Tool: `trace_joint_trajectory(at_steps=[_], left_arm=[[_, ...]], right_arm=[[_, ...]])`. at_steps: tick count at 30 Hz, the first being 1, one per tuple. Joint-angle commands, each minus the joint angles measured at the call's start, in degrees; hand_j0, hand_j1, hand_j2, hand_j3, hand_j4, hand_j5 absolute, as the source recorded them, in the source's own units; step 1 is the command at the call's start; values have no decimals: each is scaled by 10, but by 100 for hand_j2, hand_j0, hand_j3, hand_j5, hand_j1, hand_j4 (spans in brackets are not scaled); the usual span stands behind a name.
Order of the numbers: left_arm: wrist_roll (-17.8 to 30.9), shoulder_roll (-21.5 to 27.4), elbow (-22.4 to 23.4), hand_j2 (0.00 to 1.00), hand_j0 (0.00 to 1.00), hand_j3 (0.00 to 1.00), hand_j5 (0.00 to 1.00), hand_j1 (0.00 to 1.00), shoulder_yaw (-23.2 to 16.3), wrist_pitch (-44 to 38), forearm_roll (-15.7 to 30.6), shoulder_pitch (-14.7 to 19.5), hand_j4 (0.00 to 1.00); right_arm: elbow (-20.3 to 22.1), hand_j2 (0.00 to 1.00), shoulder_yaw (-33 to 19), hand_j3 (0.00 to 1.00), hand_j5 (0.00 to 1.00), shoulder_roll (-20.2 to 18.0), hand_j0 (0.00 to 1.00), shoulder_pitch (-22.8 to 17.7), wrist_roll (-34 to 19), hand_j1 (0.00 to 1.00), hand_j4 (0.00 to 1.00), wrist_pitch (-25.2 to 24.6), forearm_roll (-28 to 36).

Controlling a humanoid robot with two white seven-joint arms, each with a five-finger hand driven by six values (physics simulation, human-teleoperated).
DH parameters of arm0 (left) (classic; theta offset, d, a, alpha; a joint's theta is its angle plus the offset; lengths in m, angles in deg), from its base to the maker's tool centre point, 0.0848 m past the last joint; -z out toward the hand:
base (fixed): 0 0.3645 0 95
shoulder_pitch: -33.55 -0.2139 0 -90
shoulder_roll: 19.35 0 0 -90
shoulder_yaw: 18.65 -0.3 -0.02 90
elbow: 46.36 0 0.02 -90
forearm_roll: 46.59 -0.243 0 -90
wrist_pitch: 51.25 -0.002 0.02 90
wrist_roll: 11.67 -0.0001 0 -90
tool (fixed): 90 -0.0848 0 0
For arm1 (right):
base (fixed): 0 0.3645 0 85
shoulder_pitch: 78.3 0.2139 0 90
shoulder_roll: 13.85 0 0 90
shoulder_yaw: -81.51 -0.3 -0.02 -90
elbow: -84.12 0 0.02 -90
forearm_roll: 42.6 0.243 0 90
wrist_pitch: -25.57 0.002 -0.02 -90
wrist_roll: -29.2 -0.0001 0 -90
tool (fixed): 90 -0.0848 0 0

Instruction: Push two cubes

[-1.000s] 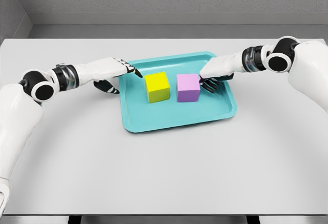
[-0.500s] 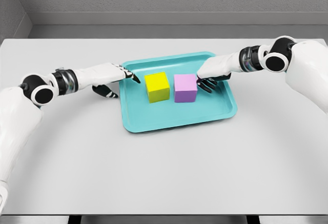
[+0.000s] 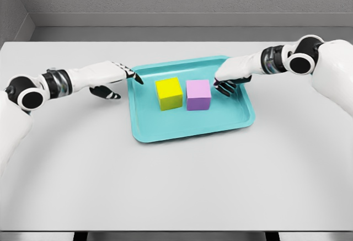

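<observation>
I see a pale grey table (image 3: 176, 175) filling most of the head view, with a grey wall behind its far edge.

Both white arms reach in over the table. The left arm enters from the left edge and extends toward the centre; the right arm enters from the right edge and extends toward the centre.

A teal tray (image 3: 165, 130) lies flat on the table, slightly right of centre and toward the far side. Its rim is raised on all four sides.

The left hand (image 3: 113, 75) is positioned at the tray's left rim, near the far-left corner. Its fingers are extended and relaxed, gripping nothing; the dark fingertips (image 3: 135, 78) point at the tray, just over the rim. It is clear of both cubes.

The right hand (image 3: 234, 73) is over the far-right part of the tray. Its fingers are loosely extended, pointing left, and grip nothing. The fingertips (image 3: 222, 89) sit just beside the right face of the purple cube; I cannot tell whether they touch it.

The yellow cube (image 3: 169, 93) stands inside the tray, left of centre. The purple cube (image 3: 198, 94) stands inside the tray immediately to the right of the yellow cube. A narrow gap appears between the two; I cannot confirm contact. Both cubes sit upright on the tray floor.
</observation>
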Motion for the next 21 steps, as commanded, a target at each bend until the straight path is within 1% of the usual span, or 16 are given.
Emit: trace_joint_trajectory(at_steps=[1, 2, 3, 4, 5, 6, 7, 9, 10, 13, 14, 16, 18, 19, 21], left_arm=[[0, 4, -15, 64, 64, 64, 64, 64, 1, -2, 7, -1, 64], [0, 8, -23, 60, 60, 60, 60, 60, 1, -2, 7, -1, 60], [0, 9, -41, 57, 57, 57, 57, 57, 0, -2, 9, 0, 57], [0, 12, -47, 57, 57, 57, 57, 57, 0, -2, 10, -1, 57], [0, 13, -53, 57, 57, 57, 57, 57, 0, -2, 9, -2, 57], [0, 13, -60, 53, 53, 53, 53, 53, 0, -2, 8, -2, 53], [0, 12, -60, 45, 45, 45, 45, 45, 0, -2, 8, -1, 45], [0, 9, -60, 44, 44, 44, 44, 44, -2, -2, 3, -2, 44], [0, 8, -70, 44, 44, 44, 44, 44, -6, -2, 2, -2, 44], [0, 2, -81, 44, 44, 44, 44, 44, -21, -2, 3, -3, 44], [0, 2, -88, 44, 44, 44, 44, 44, -27, -2, 2, -4, 44], [0, -1, -86, 44, 44, 44, 44, 44, -28, -2, 1, -9, 44], [0, -15, -82, 44, 44, 44, 44, 44, -29, -2, -3, -11, 44], [0, -14, -81, 44, 44, 44, 44, 44, -29, -2, -4, -11, 44], [0, -22, -62, 44, 44, 44, 44, 44, -28, -2, -4, -11, 44]], right_arm=[[22, 13, -1, 13, 13, -19, 13, 0, 0, 13, 13, -1, 2], [37, 13, -1, 13, 13, -27, 13, 0, 0, 13, 13, -1, 2], [61, 13, 0, 13, 13, -37, 13, 0, 0, 13, 13, -1, 1], [77, 13, 1, 13, 13, -42, 13, 0, 0, 13, 13, -1, 1], [79, 13, 1, 13, 13, -42, 13, 0, 0, 13, 13, -1, 2], [79, 13, 1, 13, 13, -43, 13, 0, 0, 13, 13, -1, 2], [79, 13, 1, 13, 13, -43, 13, 0, 0, 13, 13, -1, 2], [82, 13, 1, 13, 13, -42, 13, 4, 0, 13, 13, -1, 2], [88, 13, 1, 13, 13, -43, 13, 4, 0, 13, 13, -1, 2], [143, 13, 18, 13, 13, -61, 13, 4, 0, 13, 13, -1, 2], [155, 13, 19, 13, 13, -64, 13, 4, 0, 13, 13, -1, 2], [184, 13, 30, 13, 13, -73, 13, 3, 0, 13, 13, -1, 2], [194, 13, 35, 13, 13, -77, 13, 3, 0, 13, 13, -1, 3], [194, 13, 37, 13, 13, -80, 13, 3, 0, 13, 13, -1, 3], [198, 13, 37, 13, 13, -88, 13, 2, 0, 13, 13, -1, 4]])
